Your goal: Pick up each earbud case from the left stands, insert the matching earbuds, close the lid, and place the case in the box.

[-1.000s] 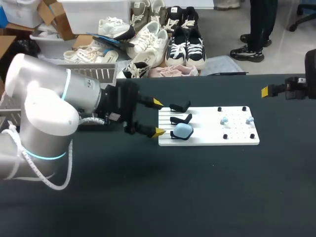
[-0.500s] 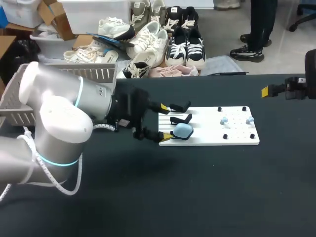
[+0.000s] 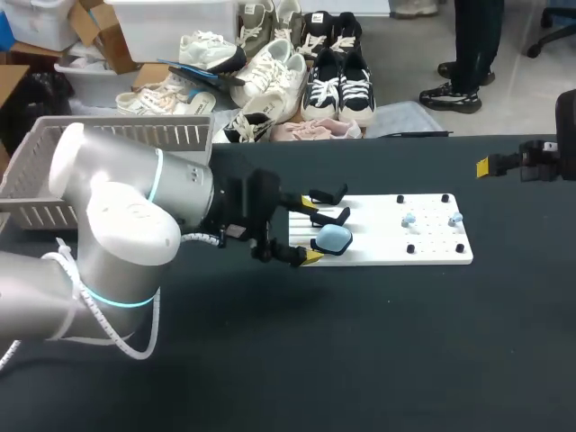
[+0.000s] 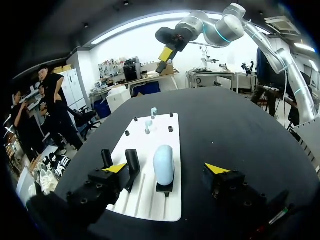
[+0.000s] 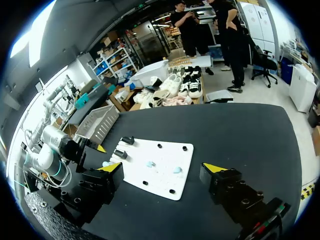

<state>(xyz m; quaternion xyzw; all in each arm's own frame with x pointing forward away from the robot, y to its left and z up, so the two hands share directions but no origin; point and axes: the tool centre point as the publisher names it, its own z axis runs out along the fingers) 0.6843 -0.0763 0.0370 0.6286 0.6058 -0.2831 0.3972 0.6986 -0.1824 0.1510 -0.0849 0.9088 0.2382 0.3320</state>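
My left gripper (image 3: 310,231) is spread wide, its fingers flanking without touching the pale blue earbud case (image 3: 335,238), which sits upright on the white board (image 3: 378,253). My right gripper (image 5: 163,168) hangs wide open, well apart.

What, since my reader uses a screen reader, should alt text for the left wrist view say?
The open left gripper frames a pale blue earbud case standing on a white board; empty black stands sit beside it, two earbuds farther along.
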